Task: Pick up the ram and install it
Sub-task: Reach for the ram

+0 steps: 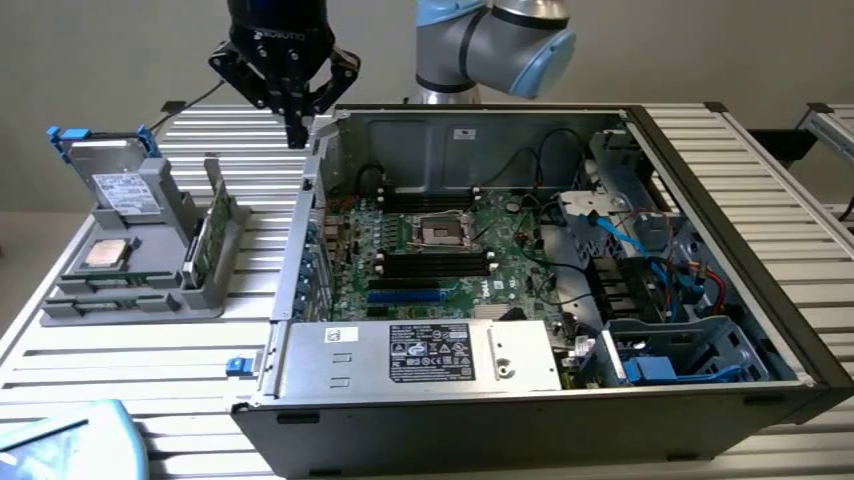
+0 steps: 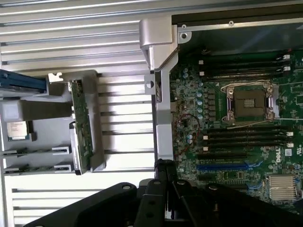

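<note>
**Ram unpicked; pincer shut, empty**

Ribbed alu table, plain wall behind, open PC case on top. Ram sits in grey holder just beside case, apparently on edge. Long axis points toward case's side wall, parallel to mem slots. Gripper hovers over case corner, closed on nothing.

Dark-green ram in a grey tray beside the computer case; black claw; silver, ribbed bench; green motherboard inside the case with a blue slot.
</note>
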`<state>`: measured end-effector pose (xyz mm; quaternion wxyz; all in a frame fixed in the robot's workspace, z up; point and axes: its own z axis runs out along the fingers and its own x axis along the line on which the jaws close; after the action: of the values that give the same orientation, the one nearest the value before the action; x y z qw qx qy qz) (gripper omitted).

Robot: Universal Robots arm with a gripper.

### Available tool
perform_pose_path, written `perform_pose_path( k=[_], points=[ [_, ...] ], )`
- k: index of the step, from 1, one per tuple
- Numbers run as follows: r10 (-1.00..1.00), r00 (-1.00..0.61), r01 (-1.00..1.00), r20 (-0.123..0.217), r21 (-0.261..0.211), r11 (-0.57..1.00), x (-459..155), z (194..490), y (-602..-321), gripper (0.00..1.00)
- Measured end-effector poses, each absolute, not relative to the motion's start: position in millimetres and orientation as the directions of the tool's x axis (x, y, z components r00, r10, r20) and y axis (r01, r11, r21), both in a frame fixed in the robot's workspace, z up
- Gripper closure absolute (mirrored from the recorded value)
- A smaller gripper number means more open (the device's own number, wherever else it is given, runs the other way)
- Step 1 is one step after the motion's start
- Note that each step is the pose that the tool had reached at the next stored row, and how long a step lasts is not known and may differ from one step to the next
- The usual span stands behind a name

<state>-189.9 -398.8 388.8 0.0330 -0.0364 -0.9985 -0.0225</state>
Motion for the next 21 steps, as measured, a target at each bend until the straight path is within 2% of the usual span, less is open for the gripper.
perform_pose_path(
  k=[10,21],
  points=[
    [0.058,-0.996,0.061,0.068,0.043,0.997,-229.1,384.1,-398.9,0.9],
    [0.055,-0.996,0.058,0.068,0.043,0.997,-279.0,364.8,-398.8,0.9]
  ],
)
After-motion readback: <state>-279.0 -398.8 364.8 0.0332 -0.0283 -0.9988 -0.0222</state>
